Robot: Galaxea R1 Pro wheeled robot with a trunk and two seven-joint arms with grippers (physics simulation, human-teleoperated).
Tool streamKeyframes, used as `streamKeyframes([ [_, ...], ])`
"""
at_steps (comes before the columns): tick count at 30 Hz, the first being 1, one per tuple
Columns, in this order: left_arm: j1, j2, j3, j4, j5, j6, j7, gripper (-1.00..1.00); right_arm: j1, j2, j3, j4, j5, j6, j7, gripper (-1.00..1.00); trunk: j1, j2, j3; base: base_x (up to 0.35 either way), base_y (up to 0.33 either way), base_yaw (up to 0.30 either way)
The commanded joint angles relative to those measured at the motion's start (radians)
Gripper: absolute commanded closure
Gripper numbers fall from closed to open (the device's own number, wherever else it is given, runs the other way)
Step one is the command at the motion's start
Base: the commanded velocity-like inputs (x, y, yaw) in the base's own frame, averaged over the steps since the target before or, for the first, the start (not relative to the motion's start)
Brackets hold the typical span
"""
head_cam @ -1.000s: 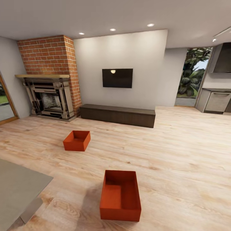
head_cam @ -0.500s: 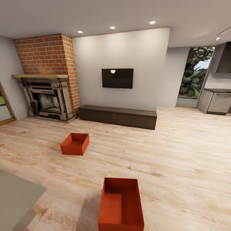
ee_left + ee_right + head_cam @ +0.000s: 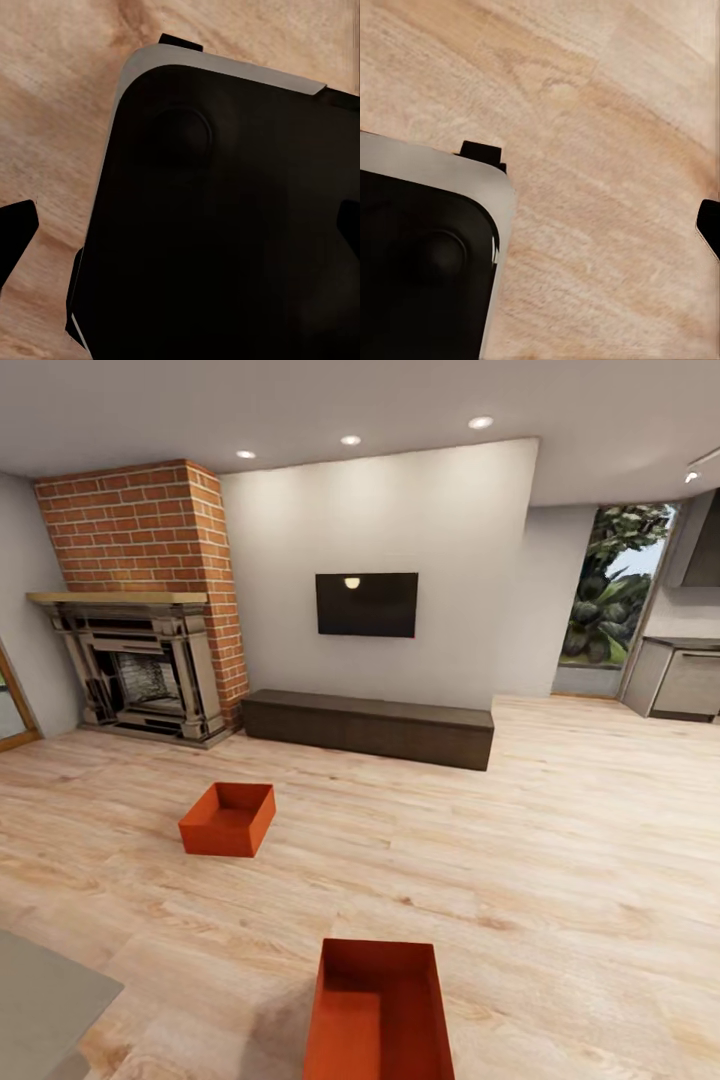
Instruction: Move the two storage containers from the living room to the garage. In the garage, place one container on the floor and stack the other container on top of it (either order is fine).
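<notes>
The living room's plank floor (image 3: 560,880) lies broad and bare towards the low dark cabinet (image 3: 368,726) and brick fireplace (image 3: 140,610), so there is ample room to manoeuvre, apart from a grey slab (image 3: 45,1000) at the robot's near left. The likeliest mishap, I judge, is the base nudging the near storage container (image 3: 380,1015), which sits close below the head camera, its near end cut off; the far storage container (image 3: 228,819) rests well apart, nearer the fireplace. Both tools are apart, though both wrist views give dark robot bodywork (image 3: 225,225) over wood.
</notes>
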Motion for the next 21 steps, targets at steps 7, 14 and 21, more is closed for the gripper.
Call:
streamKeyframes([
  [7, 0.0, -0.001, 0.0, 0.0, 0.003, -0.002, 0.0, -1.0, -0.001, 0.0, 0.004, 0.003, 0.008, -0.004, -0.007, -1.0, 0.0, 0.0, -0.001, 0.214, 0.0, 0.0],
  [14, 0.0, -0.002, 0.002, -0.001, 0.004, -0.003, 0.001, -1.0, -0.001, -0.001, 0.005, 0.003, 0.008, -0.004, -0.007, -1.0, 0.0, 0.0, -0.001, 0.029, 0.0, 0.0],
  [21, 0.0, -0.002, 0.0, 0.0, 0.003, -0.003, 0.0, -1.0, -0.001, 0.001, 0.004, 0.003, 0.008, -0.004, -0.007, -1.0, 0.0, 0.0, -0.001, 0.252, 0.0, 0.0],
])
